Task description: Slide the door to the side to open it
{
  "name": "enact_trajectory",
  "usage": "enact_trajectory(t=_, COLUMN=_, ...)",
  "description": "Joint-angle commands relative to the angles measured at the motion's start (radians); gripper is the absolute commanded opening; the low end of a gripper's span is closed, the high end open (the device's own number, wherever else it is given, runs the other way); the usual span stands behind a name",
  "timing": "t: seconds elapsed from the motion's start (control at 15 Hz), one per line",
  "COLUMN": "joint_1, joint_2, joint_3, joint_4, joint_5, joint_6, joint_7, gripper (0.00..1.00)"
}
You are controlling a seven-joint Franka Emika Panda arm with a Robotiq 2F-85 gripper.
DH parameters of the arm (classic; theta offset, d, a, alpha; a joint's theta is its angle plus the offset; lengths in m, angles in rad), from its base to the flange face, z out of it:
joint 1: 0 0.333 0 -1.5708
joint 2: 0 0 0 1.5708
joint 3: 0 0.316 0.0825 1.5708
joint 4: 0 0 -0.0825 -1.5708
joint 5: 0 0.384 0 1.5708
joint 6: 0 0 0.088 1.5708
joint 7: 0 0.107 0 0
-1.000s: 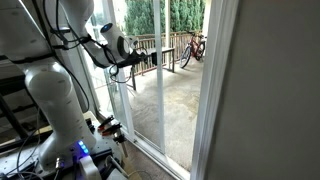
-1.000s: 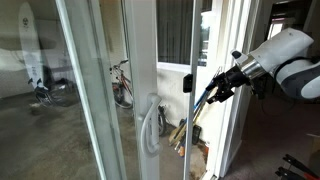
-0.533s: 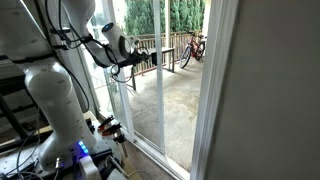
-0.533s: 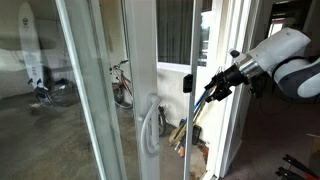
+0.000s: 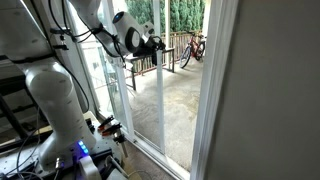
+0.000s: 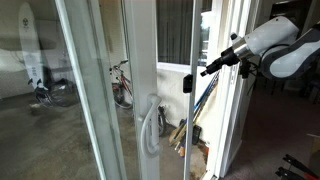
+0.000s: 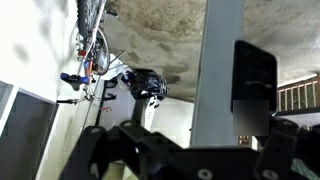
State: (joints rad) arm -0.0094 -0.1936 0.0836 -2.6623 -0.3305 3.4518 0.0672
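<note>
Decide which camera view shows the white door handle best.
An exterior view: the handle shows whole, mounted on a white upright. No other view shows it; the wrist view catches only a plain frame strip.

The dark tool (image 7: 190, 145) fills the bottom of the frame, its linkages blurred. One black block (image 7: 255, 75) rises at the right, overlapping the right edge of the door (image 7: 215, 60), whose white frame runs as a broad band from the top edge down behind the tool. A bicycle (image 7: 92, 40) lies turned sideways at upper left on grey concrete (image 7: 160, 30). A railing (image 7: 300, 95) shows at the right edge.
</note>
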Motion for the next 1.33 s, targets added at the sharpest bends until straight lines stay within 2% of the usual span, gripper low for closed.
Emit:
enact_trajectory(t=0.0, joint_1=0.048, joint_2=0.006, joint_3=-0.008, joint_4=0.071, joint_5=0.096, joint_6=0.007, joint_7=-0.047, gripper=1.00)
enact_trajectory(t=0.47, joint_1=0.120, joint_2=0.007, joint_3=0.026, joint_4=0.145, joint_5=0.134, joint_6=0.010, joint_7=-0.051, gripper=1.00)
enact_trajectory(t=0.53, joint_1=0.093, joint_2=0.009, joint_3=0.059, joint_4=0.147, joint_5=0.126, joint_6=0.019, joint_7=-0.039, gripper=1.00)
enact_trajectory(t=0.67, joint_1=0.089, joint_2=-0.001, joint_3=0.088, joint_4=0.148, joint_5=0.140, joint_6=0.017, joint_7=-0.041, gripper=1.00)
enact_trajectory(t=0.93, joint_1=0.029, joint_2=-0.013, joint_3=0.211, joint_4=0.140, joint_5=0.241, joint_6=0.015, joint_7=-0.054, gripper=1.00)
enact_trajectory(t=1.27, joint_1=-0.072, joint_2=-0.017, joint_3=0.398, joint_4=0.147, joint_5=0.354, joint_6=0.012, joint_7=-0.104, gripper=1.00)
